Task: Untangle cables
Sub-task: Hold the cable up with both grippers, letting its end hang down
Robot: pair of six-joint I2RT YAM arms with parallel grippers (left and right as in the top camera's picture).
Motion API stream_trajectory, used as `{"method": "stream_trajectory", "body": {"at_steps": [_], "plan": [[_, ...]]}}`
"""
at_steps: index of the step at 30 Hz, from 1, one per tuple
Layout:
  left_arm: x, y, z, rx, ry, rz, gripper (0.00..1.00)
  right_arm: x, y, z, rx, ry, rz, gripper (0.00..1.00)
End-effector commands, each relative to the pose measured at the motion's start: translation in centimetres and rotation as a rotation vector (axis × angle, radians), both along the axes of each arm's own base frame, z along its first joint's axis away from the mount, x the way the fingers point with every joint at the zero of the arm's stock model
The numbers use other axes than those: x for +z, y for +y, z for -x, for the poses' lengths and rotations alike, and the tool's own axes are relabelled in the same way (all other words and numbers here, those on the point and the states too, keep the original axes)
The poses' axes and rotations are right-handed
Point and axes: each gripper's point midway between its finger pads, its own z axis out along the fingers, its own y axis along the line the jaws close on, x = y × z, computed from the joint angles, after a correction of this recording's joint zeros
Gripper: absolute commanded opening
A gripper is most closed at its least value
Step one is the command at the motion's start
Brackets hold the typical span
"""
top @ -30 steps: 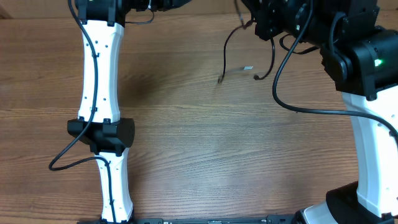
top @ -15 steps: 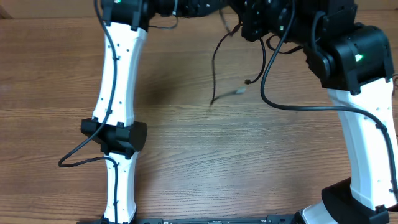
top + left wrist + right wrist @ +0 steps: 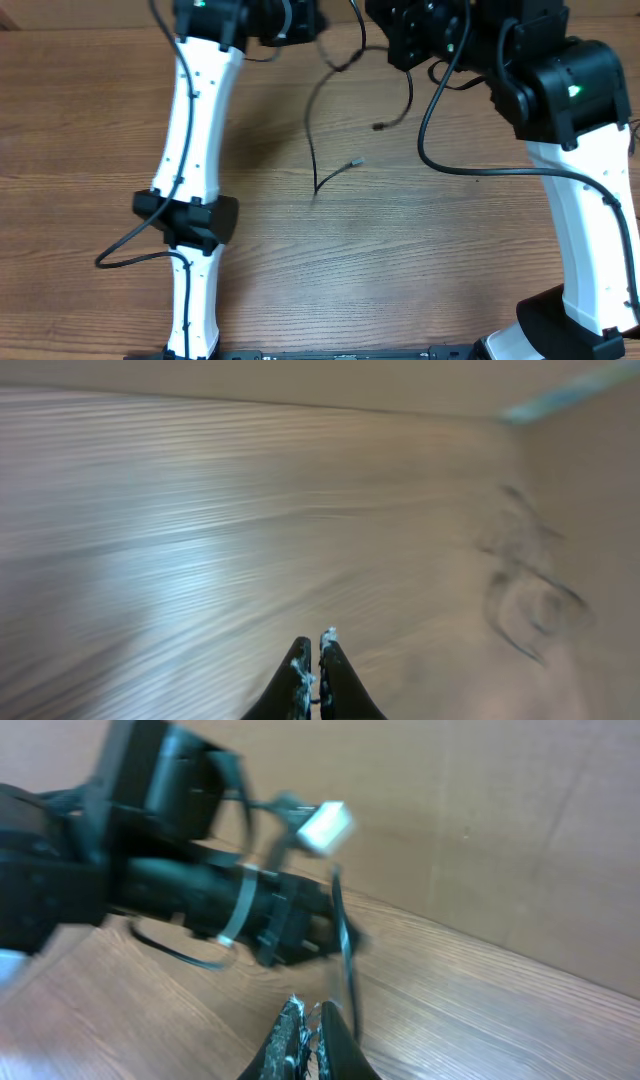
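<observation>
The cables hang from the top middle, strung between my two grippers. One thin black cord (image 3: 311, 130) drops to the table, bends and ends in a silver tip (image 3: 354, 163). A shorter cord (image 3: 405, 105) dangles to the right of it. My left gripper (image 3: 318, 22) (image 3: 315, 643) is shut beside the cord's upper loop and seems to pinch it. My right gripper (image 3: 370, 28) (image 3: 308, 1010) is shut too. A cord (image 3: 342, 960) runs up from its fingertips to the left gripper and a white plug (image 3: 326, 826). Blurred cord loops (image 3: 530, 595) show in the left wrist view.
Both white arms rise from the near table edge, the left elbow (image 3: 185, 215) at mid-left and the right arm (image 3: 590, 230) along the right side. A thick black arm cable (image 3: 450, 155) sags over the wooden table (image 3: 330, 270). A brown wall (image 3: 500, 840) stands behind.
My left gripper has shut and moved lower. The long cord has swung left and hangs lower, its bend now touching the table. The right gripper stays shut.
</observation>
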Motion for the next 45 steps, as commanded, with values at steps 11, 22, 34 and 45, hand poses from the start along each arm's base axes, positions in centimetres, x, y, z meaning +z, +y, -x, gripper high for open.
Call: {"method": "stream_trajectory", "body": {"at_steps": [11,22,34,45], "plan": [[-1.3,7.8,0.1,0.110,0.071,-0.076,0.04,0.0,-6.6,-2.7,-0.156,0.040,-0.056,0.38],[1.6,-0.4,2.3,-0.144,0.034,0.134,0.04,-8.6,-3.3,-7.8,-0.185,0.184,0.068,0.84],[8.6,-5.0,8.0,-0.616,-0.083,0.536,0.05,-9.8,-3.7,-10.1,-0.208,0.170,0.067,0.84],[11.9,-6.0,11.3,-0.792,-0.074,0.731,0.04,-12.7,-2.2,-12.8,-0.195,0.177,0.069,0.82]]}}
